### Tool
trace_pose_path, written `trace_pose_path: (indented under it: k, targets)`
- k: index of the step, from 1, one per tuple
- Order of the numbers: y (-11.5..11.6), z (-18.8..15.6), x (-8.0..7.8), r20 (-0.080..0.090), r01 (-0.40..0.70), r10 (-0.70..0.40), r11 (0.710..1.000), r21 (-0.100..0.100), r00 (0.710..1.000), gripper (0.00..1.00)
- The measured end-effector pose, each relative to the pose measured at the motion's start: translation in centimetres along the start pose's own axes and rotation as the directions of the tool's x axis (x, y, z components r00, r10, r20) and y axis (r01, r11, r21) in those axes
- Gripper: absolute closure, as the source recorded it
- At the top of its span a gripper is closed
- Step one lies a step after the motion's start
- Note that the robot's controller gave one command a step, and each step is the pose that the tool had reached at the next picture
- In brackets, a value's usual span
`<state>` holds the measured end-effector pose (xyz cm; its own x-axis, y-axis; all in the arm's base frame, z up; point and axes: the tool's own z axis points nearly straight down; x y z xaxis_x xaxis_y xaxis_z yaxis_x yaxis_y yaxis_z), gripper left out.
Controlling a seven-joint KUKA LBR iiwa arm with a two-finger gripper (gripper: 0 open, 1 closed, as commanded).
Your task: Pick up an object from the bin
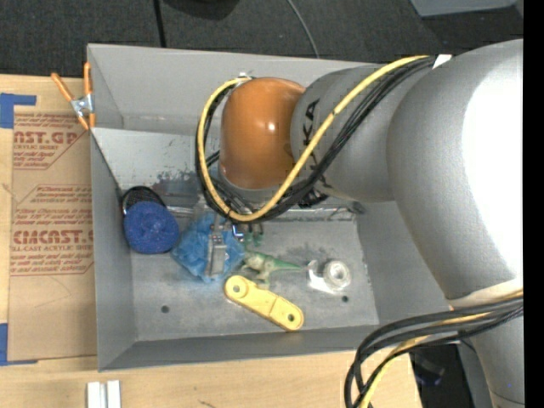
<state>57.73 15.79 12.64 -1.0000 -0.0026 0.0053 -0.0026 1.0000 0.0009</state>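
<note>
Pincer point(219, 246) sits low on the crumpled light-blue piece point(194, 249), mid-left on the bin point(255, 334) floor; I can't tell if it's clenched or released. Round dark-blue ball point(151, 228) just left of that piece, yellow flat bar point(263, 303) near its lower right, silver-white bit point(330, 274) further right.

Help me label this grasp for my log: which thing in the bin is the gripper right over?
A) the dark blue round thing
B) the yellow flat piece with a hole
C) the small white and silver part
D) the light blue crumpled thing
D: the gripper stands over the light blue crumpled thing, just right of the dark blue round thing.
</note>
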Motion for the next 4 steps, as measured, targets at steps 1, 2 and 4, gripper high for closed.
trace_pose_path:
  k: [1,2,4]
  targets:
    - [-0.1,-0.5,-0.2,0.006,-0.001,0.001,1.0,-0.001,1.0,0.0]
    - [-1.6,5.4,-0.7,0.003,0.053,-0.053,0.999,-0.001,0.999,0.0]
    - [-1.5,5.4,-0.7,0.005,0.054,-0.054,0.999,-0.001,0.999,0.0]
